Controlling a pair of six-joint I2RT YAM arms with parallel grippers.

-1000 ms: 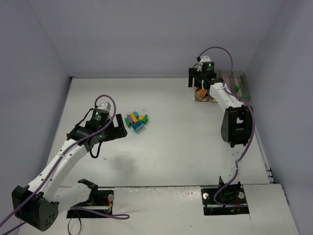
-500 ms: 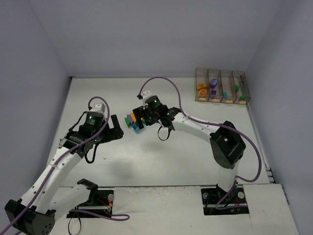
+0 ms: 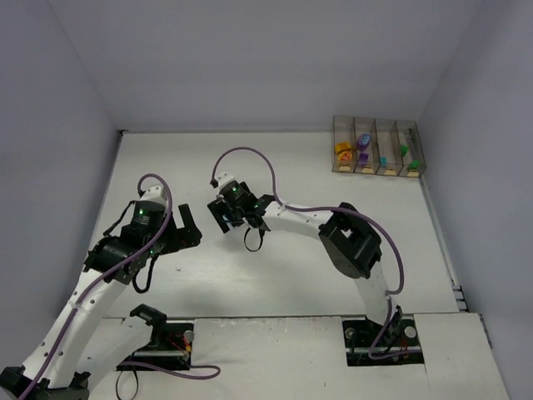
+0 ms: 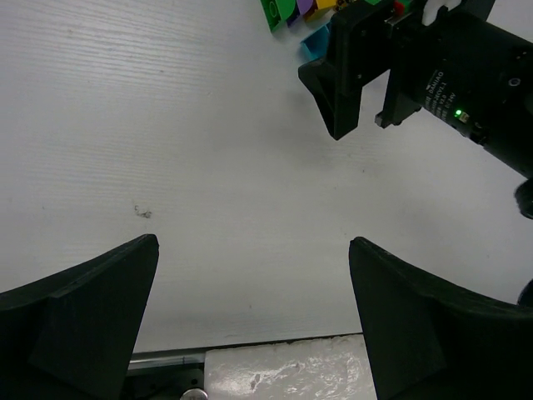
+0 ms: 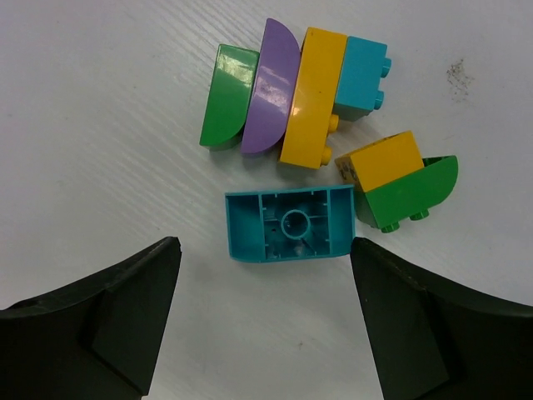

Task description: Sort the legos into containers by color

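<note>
In the right wrist view a pile of legos lies on the white table. An upturned teal brick [image 5: 289, 225] lies nearest. Beyond it are a green rounded brick [image 5: 227, 94], a purple one [image 5: 271, 87], a yellow one [image 5: 312, 97] and a teal one [image 5: 360, 73]. A yellow brick [image 5: 381, 160] sits on a green one [image 5: 412, 196]. My right gripper [image 5: 265, 247] is open and empty just above the upturned teal brick, and in the top view [image 3: 223, 215] it hides the pile. My left gripper [image 3: 190, 229] is open and empty to the left of the pile [image 4: 291, 12]. The containers [image 3: 379, 125] stand at the far right.
The bins hold an orange brick [image 3: 343, 152], a purple one [image 3: 363, 142], a teal one [image 3: 383, 160] and a green one [image 3: 403, 151]. The right arm stretches across the table's middle. Grey walls close the table on three sides. The right gripper [image 4: 416, 67] shows in the left wrist view.
My right arm has swung from the containers across to the pile and now hangs over it. My left arm has pulled back a little toward the near left.
</note>
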